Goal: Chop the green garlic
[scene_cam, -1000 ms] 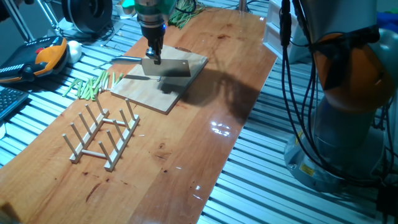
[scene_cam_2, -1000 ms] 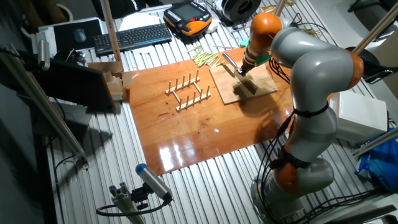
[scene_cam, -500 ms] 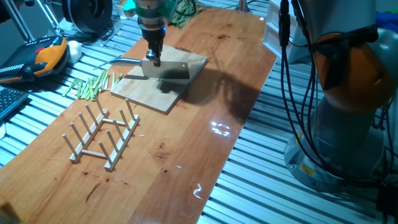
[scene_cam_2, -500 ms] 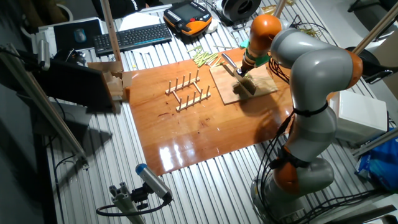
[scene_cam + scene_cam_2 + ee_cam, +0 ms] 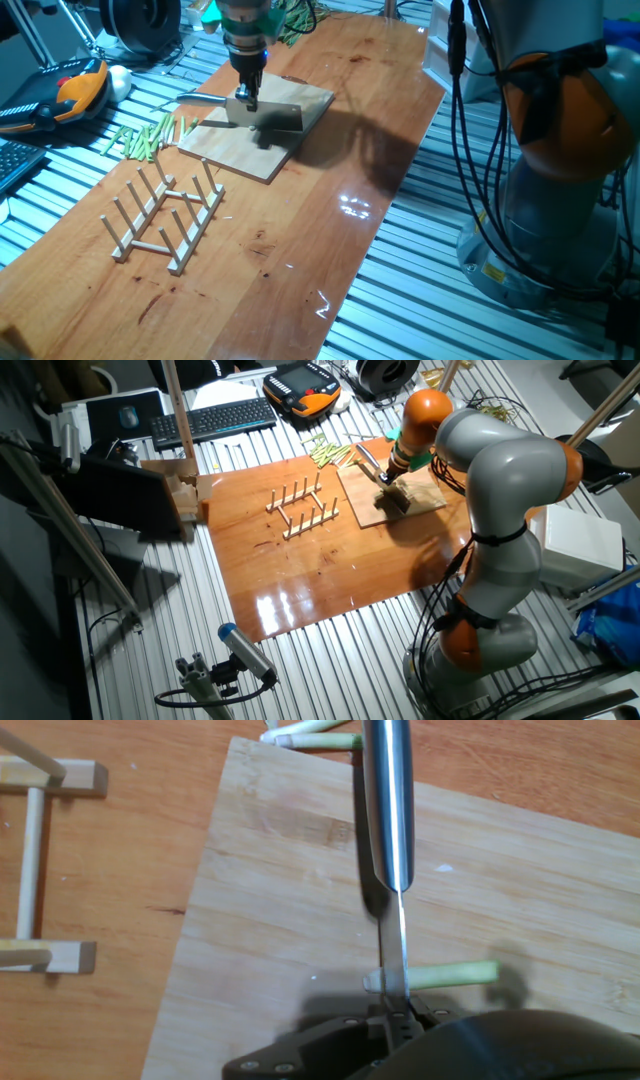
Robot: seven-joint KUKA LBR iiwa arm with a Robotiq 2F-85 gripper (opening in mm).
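The green garlic (image 5: pixel 452 974) lies crosswise under the knife (image 5: pixel 390 830) clamped in the pincer (image 5: pixel 398 1012), on the cutting board (image 5: pixel 280 920).

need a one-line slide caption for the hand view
Cleaver blade held in the tool, edge set across the green garlic on the wooden cutting board, near the stalk's whitish end.
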